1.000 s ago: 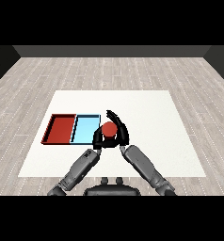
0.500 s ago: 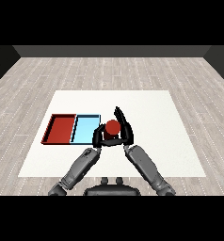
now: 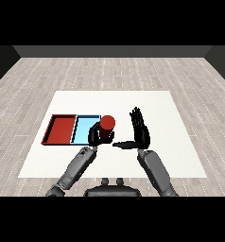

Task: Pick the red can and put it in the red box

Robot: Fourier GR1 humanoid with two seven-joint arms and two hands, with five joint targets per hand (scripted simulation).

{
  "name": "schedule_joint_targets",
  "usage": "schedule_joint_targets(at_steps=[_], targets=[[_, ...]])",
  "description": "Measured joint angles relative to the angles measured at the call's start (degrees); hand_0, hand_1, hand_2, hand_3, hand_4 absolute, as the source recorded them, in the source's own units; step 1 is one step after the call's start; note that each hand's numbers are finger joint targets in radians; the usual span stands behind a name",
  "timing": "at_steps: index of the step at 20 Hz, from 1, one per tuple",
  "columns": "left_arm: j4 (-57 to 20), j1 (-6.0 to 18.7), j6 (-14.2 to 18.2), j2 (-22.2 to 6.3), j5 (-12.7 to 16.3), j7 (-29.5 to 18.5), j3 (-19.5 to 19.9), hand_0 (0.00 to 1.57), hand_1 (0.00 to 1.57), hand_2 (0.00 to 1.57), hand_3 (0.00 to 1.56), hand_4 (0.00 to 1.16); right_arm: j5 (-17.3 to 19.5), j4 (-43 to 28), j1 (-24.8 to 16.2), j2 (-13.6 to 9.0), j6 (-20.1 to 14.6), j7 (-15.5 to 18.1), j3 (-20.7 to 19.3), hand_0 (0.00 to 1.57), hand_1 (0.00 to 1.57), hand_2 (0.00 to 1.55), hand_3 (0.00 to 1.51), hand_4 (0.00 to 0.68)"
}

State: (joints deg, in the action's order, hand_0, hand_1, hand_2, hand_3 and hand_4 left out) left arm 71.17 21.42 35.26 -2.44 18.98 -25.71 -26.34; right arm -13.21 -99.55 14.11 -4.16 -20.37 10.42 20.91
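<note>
Left hand [image 3: 97, 135] curls round the can [image 3: 107, 126] (lower part hidden by its fingers), beside the blue tray [image 3: 84, 129]; right hand [image 3: 141, 131] open, fingers straight.

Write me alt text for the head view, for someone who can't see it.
The robot's left hand curls around an upright red cylindrical can beside the light blue tray; the red tray lies further left. The right hand stands open, apart from the can, fingers straight, above the white table.
</note>
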Motion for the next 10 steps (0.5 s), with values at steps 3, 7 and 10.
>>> schedule_joint_targets(at_steps=[3, 7, 10], targets=[[0.63, -0.67, -2.22, -2.41, 0.22, -0.14, 3.04, 1.57, 1.57, 1.57, 1.48, 1.13, -1.32, -5.03, -3.76, -2.04, 1.54, -1.11, -1.75, 0.00, 0.00, 0.00, 0.00, 0.000], [2.50, -0.25, -1.61, -5.92, -1.00, 2.81, 6.10, 1.57, 1.57, 1.57, 1.48, 1.14, -2.69, -8.46, -9.48, -5.00, 4.23, 0.25, -4.62, 0.00, 0.00, 0.00, 0.00, 0.000], [4.11, 0.86, -1.41, -10.00, -1.57, 6.92, 8.84, 1.57, 1.57, 1.57, 1.49, 1.12, -3.57, -8.99, -12.73, -5.96, 5.32, 1.08, -6.47, 0.00, 0.00, 0.00, 0.00, 0.000]])
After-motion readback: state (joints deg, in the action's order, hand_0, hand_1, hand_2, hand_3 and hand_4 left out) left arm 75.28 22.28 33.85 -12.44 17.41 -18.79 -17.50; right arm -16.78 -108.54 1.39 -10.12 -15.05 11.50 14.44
